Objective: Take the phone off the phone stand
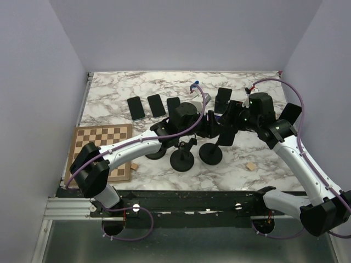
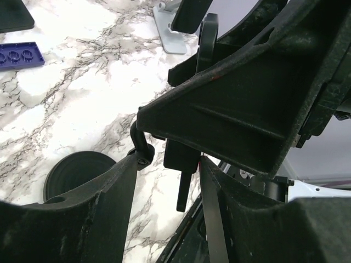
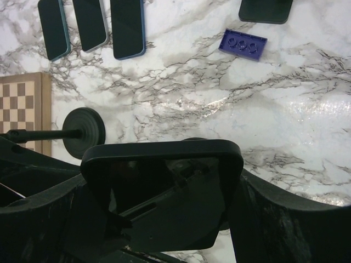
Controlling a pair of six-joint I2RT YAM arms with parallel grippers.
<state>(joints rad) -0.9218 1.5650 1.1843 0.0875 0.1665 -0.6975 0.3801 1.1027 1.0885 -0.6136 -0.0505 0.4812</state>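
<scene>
Reaches from the right edge to the table's middle and grasps the phone in the right hand, tight beside the left hand, its grip impossible to tell.

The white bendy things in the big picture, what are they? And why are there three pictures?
They are two robot arms, the left arm and the right arm, bolted to a marble table. The big picture comes from a camera above them. The other two come from little cameras on their wrists, so you see each arm's jaws up close. On the table lie three phones, a chessboard and a blue toy brick. The right arm's jaws are pinching a black phone. The left arm's jaws sit around part of a phone stand; I cannot tell whether they squeeze it.
</scene>
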